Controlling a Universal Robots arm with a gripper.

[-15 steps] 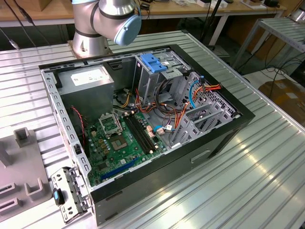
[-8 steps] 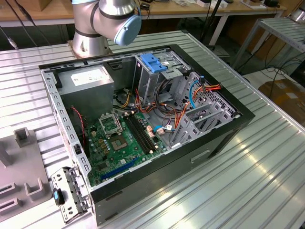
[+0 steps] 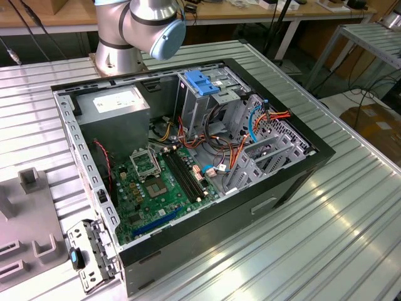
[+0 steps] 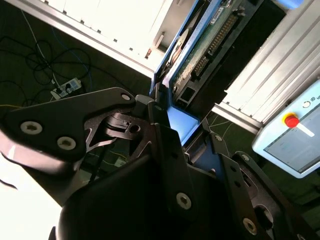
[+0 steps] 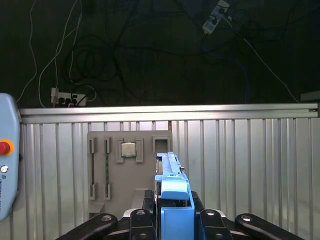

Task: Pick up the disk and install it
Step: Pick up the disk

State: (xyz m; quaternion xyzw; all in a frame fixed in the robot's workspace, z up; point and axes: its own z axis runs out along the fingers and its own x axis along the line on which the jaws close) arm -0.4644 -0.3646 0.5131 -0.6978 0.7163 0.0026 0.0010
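Gripper (image 5: 172, 205) clamped on the disk (image 5: 167, 167).
Its blue rail (image 5: 176, 190) stood edge-up; a grey tray (image 5: 102, 165) lay near the tabletop (image 5: 240, 165) edge.

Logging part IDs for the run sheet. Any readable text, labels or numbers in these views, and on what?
No text is legible.
On the white sticker on the power supply: print too small.
On the pendant screen: blurred.
On the disk in the hand: no legible marking.

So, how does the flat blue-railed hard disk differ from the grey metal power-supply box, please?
The hard disk is clamped in the gripper's jaws; the power-supply box sits inside the open computer case. The disk is slim with blue rails, the box bulky, grey. Both are rectangular.
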